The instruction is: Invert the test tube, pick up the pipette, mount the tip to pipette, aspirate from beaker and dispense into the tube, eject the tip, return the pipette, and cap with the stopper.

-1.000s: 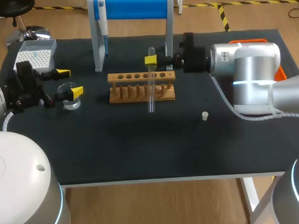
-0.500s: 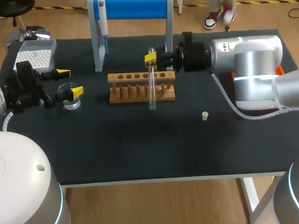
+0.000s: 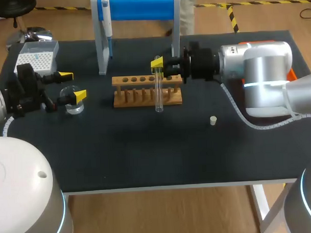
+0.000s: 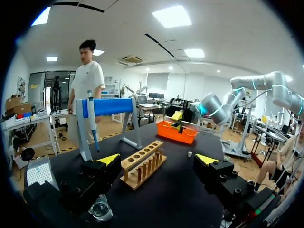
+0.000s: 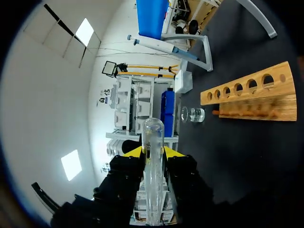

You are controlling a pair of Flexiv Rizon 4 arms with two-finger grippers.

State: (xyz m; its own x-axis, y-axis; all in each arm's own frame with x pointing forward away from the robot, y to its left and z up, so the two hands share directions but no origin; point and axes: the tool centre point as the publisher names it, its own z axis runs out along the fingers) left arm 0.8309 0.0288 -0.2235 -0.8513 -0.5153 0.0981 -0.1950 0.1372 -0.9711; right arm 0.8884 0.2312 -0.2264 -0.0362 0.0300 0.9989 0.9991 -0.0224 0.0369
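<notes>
Right claw (image 3: 158, 64): pinches the test tube (image 3: 158, 93), showing less beyond the claw than one second ago, near end jutting out before the wooden rack (image 3: 139, 91). Reaches in level, sideways. Left claw (image 3: 73, 84): spread, unmoved, beaker (image 3: 71, 106) just beside it.

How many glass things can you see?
2. The test tube is held about level by the right pincer, near the wooden rack; the beaker sits beside the left pincer.
</notes>
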